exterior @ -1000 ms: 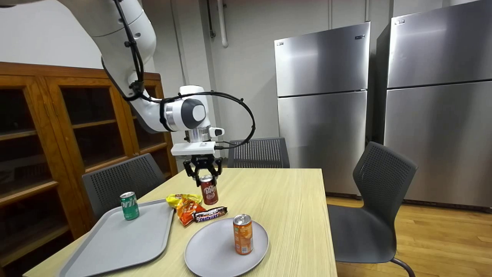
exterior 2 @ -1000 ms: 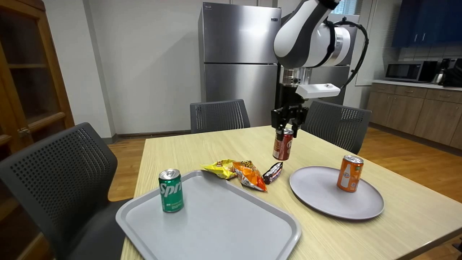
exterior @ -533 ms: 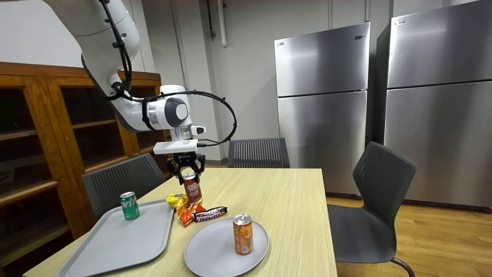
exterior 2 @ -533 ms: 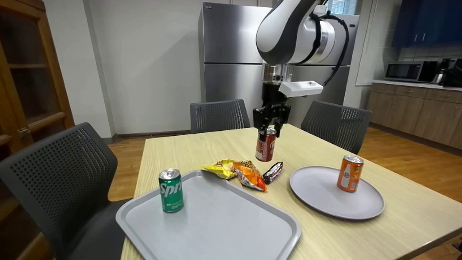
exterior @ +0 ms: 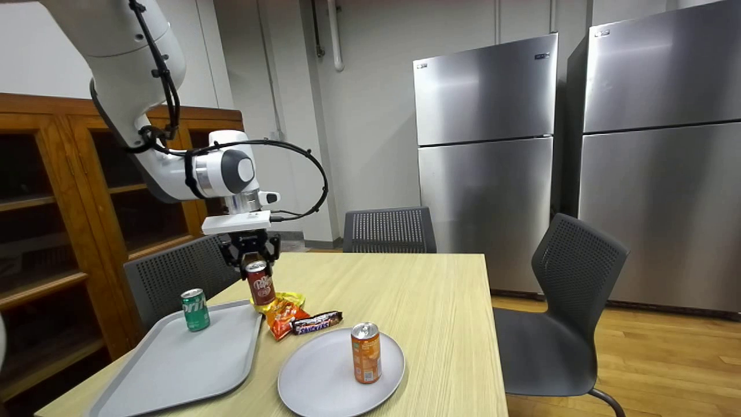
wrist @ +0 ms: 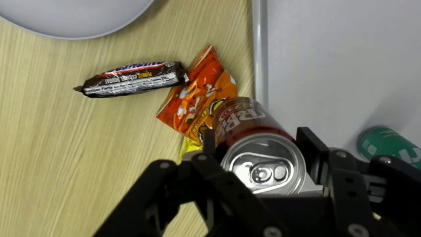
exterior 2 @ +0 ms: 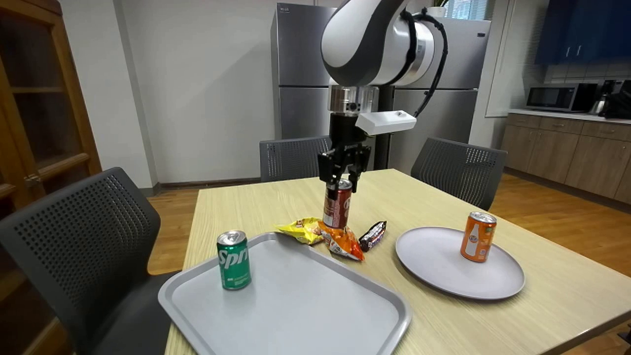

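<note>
Wooden cabinet doors (exterior 2: 42, 118) with glass panes stand at far left in an exterior view, a black mesh-backed chair (exterior 2: 84, 241) in front of them. On the pale table (exterior 2: 256, 204), a green can (exterior 2: 233, 266) marked Sprite stands upright on a gray tray (exterior 2: 305, 310). A yellow bag (exterior 2: 301, 231) and an orange bag (exterior 2: 341, 244) lie touching each other just beyond the tray's rim. Over the bags, a robot gripper (exterior 2: 343, 190) points downward with a dark red can (exterior 2: 337, 212) marked Dr Pepper in its hold. Its fingers (wrist: 312, 148) stand partway apart, set to the can's width and pressed to opposite sides near the lid, as the wrist view shows. The can is close to upright and near the tray; whether its base touches the bags cannot be told. Next to the right, a candy bar (exterior 2: 373, 236) in brown wrapping lies on the table, one end meeting the orange bag. Farther right, an orange can (exterior 2: 477, 241) stands upright on a round gray plate (exterior 2: 424, 256), well apart from the gripper. Another chair (exterior 2: 456, 170) shows behind the plate, and a microwave (exterior 2: 557, 97) sits on a counter (exterior 2: 567, 115) at far right.
</note>
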Controlling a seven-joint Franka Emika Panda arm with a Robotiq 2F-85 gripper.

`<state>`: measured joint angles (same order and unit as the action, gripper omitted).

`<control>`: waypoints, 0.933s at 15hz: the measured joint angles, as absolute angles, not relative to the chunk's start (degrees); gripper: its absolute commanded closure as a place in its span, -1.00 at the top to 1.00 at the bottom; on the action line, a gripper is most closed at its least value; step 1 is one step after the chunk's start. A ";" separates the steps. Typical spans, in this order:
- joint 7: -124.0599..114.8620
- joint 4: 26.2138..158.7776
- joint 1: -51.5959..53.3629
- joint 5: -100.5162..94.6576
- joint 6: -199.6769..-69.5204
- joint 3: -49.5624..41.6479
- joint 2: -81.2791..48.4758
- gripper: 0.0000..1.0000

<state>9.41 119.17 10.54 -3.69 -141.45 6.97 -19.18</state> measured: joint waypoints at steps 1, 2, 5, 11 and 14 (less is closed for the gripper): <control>9.41 119.17 11.03 -3.88 -141.45 7.41 -19.19 -0.24; 9.41 119.16 11.47 -3.97 -141.45 7.83 -19.19 -0.24; 9.41 119.13 12.73 -4.09 -141.45 9.18 -19.25 -0.24; 9.45 119.09 14.38 -4.13 -141.45 11.47 -19.78 -0.24; 9.50 118.98 15.08 -4.13 -141.42 12.15 -20.28 -0.24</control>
